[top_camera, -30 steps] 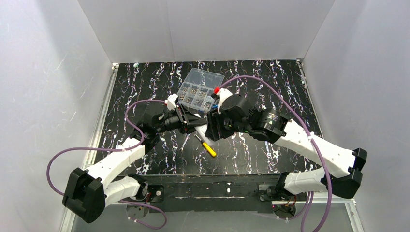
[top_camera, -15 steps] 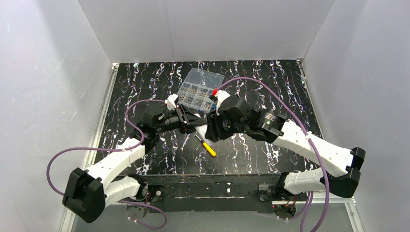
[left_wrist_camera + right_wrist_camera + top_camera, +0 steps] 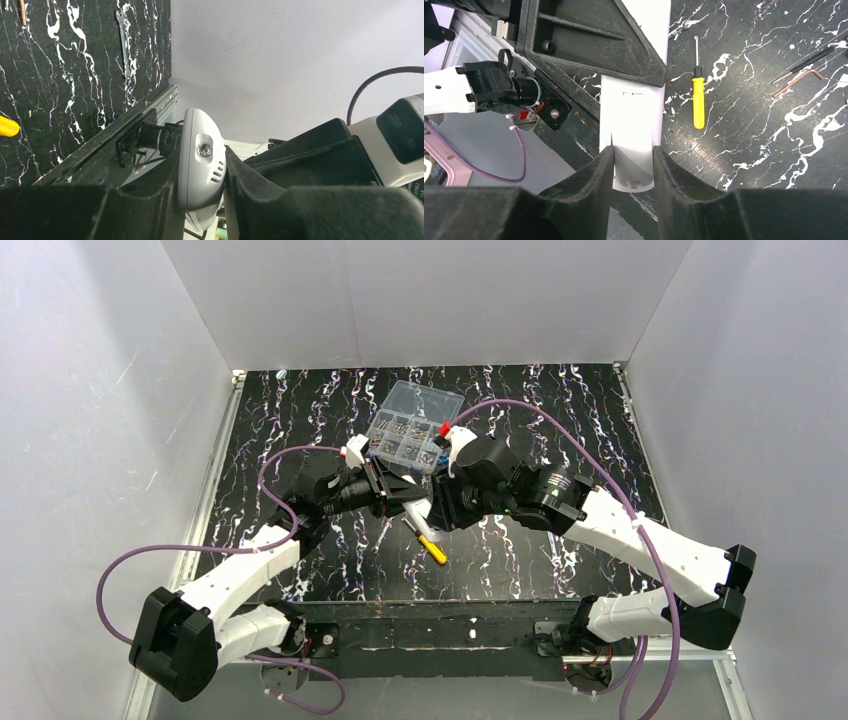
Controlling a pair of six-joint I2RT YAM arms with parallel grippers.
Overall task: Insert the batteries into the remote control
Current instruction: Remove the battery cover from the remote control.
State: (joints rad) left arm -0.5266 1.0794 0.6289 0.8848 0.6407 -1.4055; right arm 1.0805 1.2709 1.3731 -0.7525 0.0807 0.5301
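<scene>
Left fingers point(image 3: 280, 200) are closed on the remote point(image 3: 631, 125), clamping one end; that end shows wedged between them in the left wrist view. Right fingers point(image 3: 589, 190) press both sides of the other end. Remote is held between the two arms, above the surface point(image 3: 300, 410), near centre. From it, top view: screwdriver point(image 3: 432, 545) lies flat at 6 o'clock; clear parts box point(image 3: 415, 420) sits at 12 o'clock.
</scene>
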